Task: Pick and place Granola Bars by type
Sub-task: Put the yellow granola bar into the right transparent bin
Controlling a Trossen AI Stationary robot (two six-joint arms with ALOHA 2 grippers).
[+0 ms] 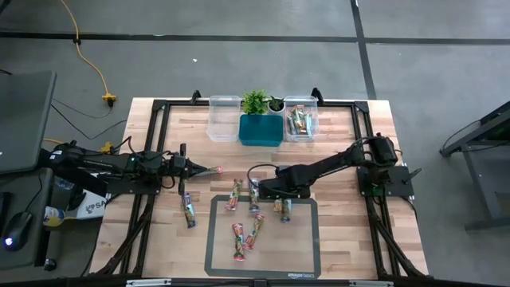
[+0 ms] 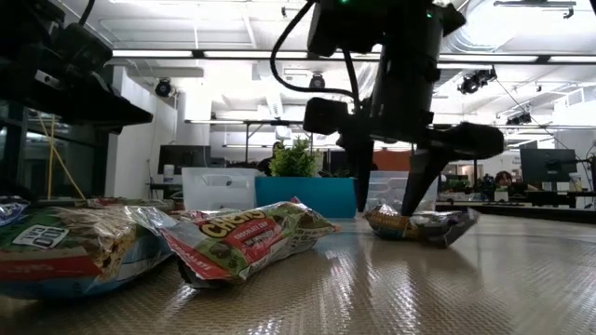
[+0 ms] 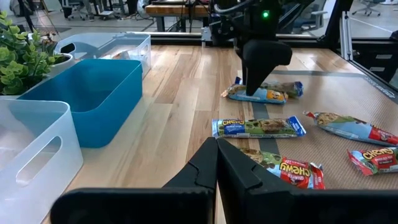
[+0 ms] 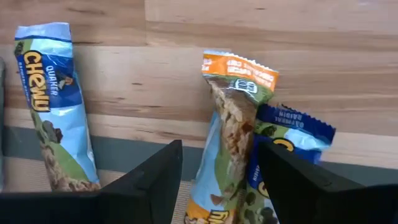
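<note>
Several granola bars lie on and around the dark mat (image 1: 307, 263). My right gripper (image 1: 267, 190) is open and points down at the mat's far edge. Its fingers stand on either side of an orange-topped bar (image 4: 231, 124) that lies against a blue-wrapped bar (image 4: 287, 134). In the low view the fingertips (image 2: 410, 207) are just above this pair (image 2: 424, 226), and I cannot tell whether they touch. Another blue-and-green bar (image 4: 50, 106) lies beside them. My left gripper (image 1: 209, 170) is shut and empty, level above a red-ended bar on the wood by the mat's far left corner; it also shows in the left wrist view (image 3: 216, 155).
At the far edge stand an empty clear bin (image 1: 225, 118), a teal bin (image 1: 260, 131) with a small plant (image 1: 255, 101) behind it, and a clear bin (image 1: 300, 119) holding bars. One bar (image 1: 189, 209) lies on the wood left of the mat; others (image 1: 245, 237) lie on the mat's near part.
</note>
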